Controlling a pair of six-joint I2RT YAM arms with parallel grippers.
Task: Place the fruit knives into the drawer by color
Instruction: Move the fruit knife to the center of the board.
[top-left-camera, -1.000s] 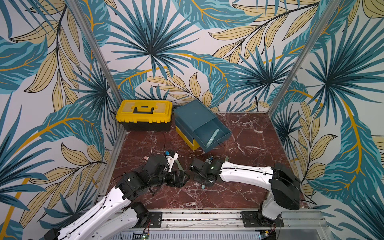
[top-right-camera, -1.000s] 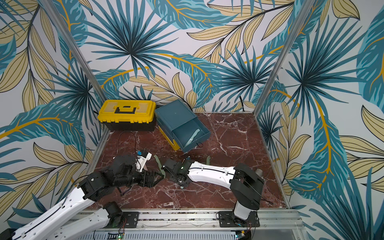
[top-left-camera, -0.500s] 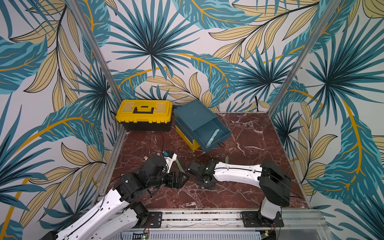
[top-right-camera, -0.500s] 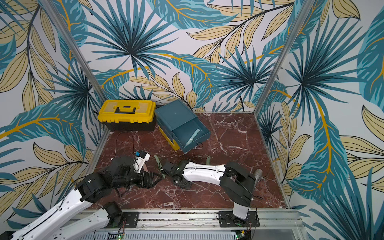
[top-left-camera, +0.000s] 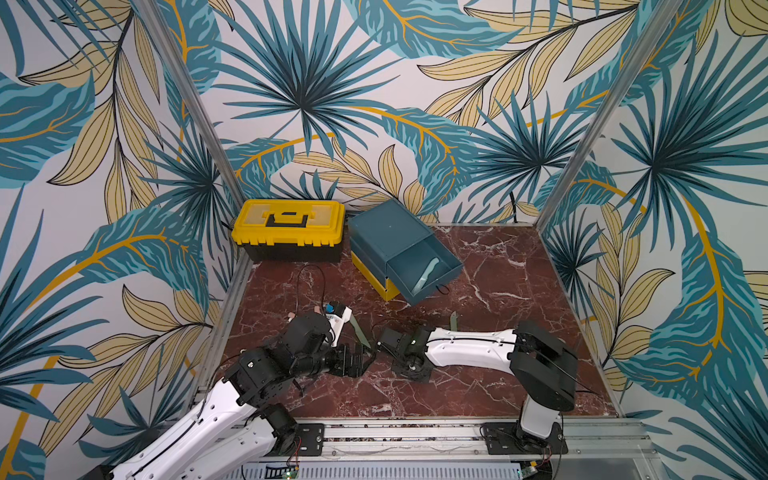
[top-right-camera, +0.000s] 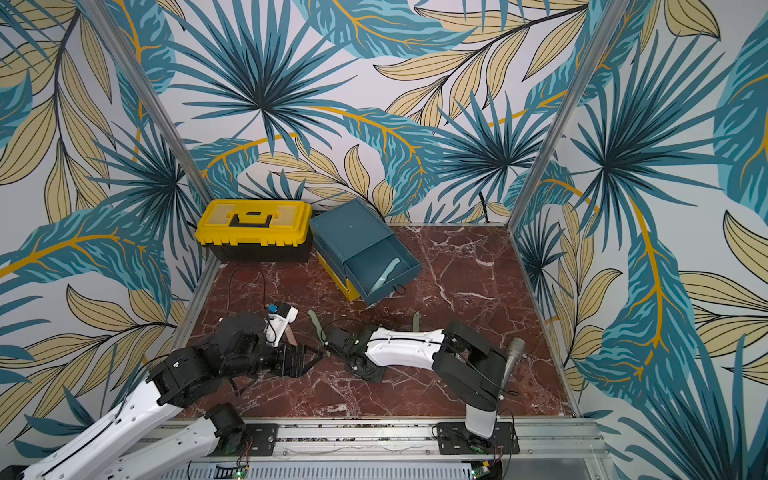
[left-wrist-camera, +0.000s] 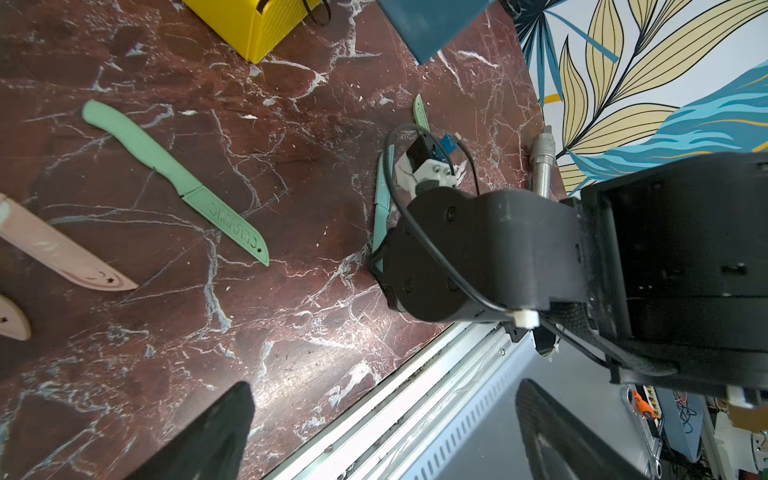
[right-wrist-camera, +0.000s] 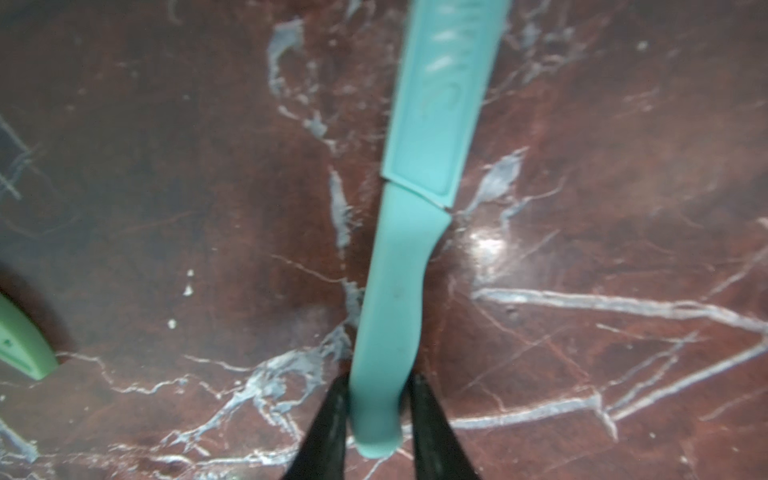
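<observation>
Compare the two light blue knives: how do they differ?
The stored blue knife lies inside the open teal drawer; the loose blue knife lies on the marble table. Its handle sits between the fingers of the right gripper; no gripper is near the stored blue knife. Both are light blue and slim.

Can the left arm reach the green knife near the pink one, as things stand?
Probably yes. The left claw is open, and the green knife lies flat on the table, uncovered, apart from the pink knife. The right claw is at the light blue knife, not in between.
</observation>
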